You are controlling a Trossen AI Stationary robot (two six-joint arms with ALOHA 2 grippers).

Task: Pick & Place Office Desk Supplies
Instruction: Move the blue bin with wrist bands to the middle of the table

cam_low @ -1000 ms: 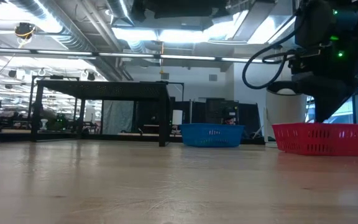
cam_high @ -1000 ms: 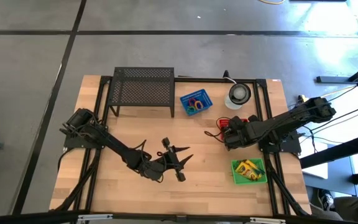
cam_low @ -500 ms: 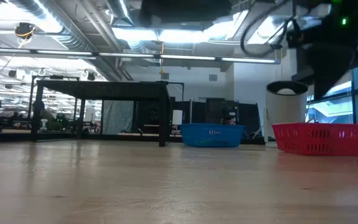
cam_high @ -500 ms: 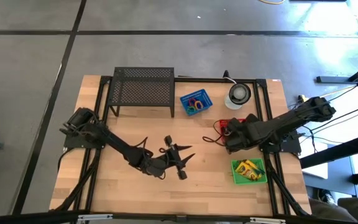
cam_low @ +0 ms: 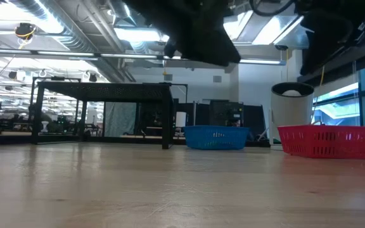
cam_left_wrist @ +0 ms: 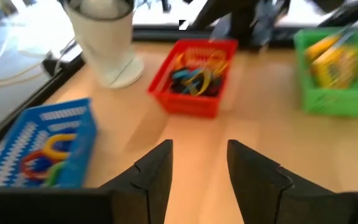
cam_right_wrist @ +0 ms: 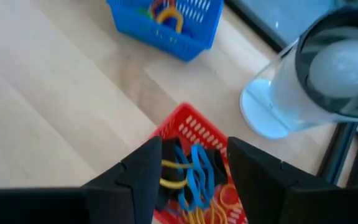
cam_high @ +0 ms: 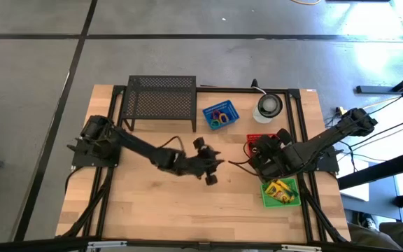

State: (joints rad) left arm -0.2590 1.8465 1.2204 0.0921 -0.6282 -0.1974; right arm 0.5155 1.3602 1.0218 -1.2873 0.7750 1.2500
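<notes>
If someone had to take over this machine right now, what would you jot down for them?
Left gripper: open, empty, above mid-table.
Right gripper: open, empty, over the red basket.
Supplies: rubber bands lie in the red basket and in the blue basket; a crayon box sits in the green basket.
Done: nothing loose shows on the table.
Left: confirm sorting; the wire-mesh rack appears empty.

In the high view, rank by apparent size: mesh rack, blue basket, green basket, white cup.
1. Black wire-mesh rack, clearly largest.
2. Green basket and blue basket: they look about alike, and the right arm hides part of the green one, so I won't split them.
3. White cup, smallest.
</notes>
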